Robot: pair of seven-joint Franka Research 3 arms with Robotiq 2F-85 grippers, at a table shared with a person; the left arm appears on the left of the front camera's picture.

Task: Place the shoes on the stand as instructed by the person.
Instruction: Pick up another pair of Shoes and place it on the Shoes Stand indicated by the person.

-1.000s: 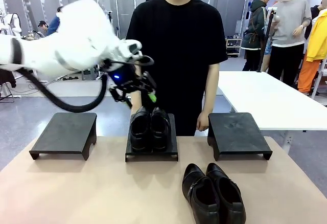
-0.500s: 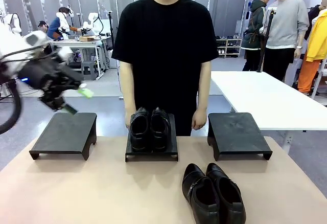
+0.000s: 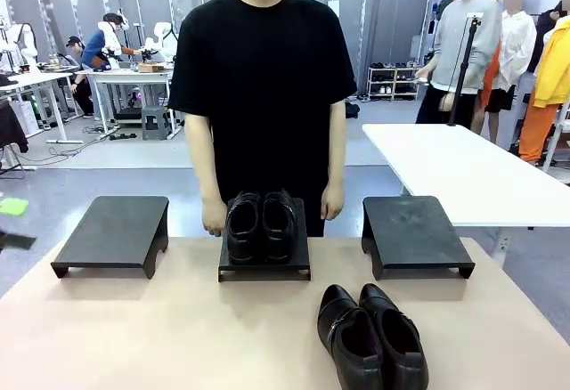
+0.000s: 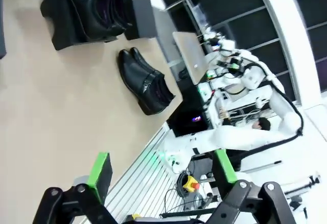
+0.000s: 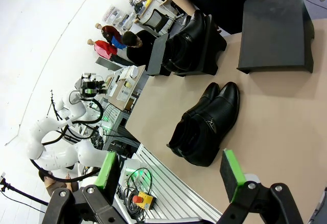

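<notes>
**Shoes: two pairs counted, one pair on a stand and one pair on the table (image 3: pixel 134 337); both grippers open, holding nothing.**

The first pair of shoes (image 3: pixel 260 225) is glossy black leather with low heels and sits side by side on the middle stand (image 3: pixel 264 270). The second pair of shoes (image 3: pixel 371 337) has the same gloss and a strap across each top. It lies with the two shoes touching on the smooth tan table, nearer the robot, between the middle stand and the right stand (image 3: pixel 414 225). Three stands counted: matt black, flat-topped and low. The left stand (image 3: pixel 114 225) and the right stand show bare tops. One person (image 3: pixel 263 78) in a black T-shirt stands behind the middle stand, arms hanging. Left gripper (image 4: pixel 162 168) and right gripper (image 5: pixel 168 170): jaws wide apart, green pads clear.
</notes>
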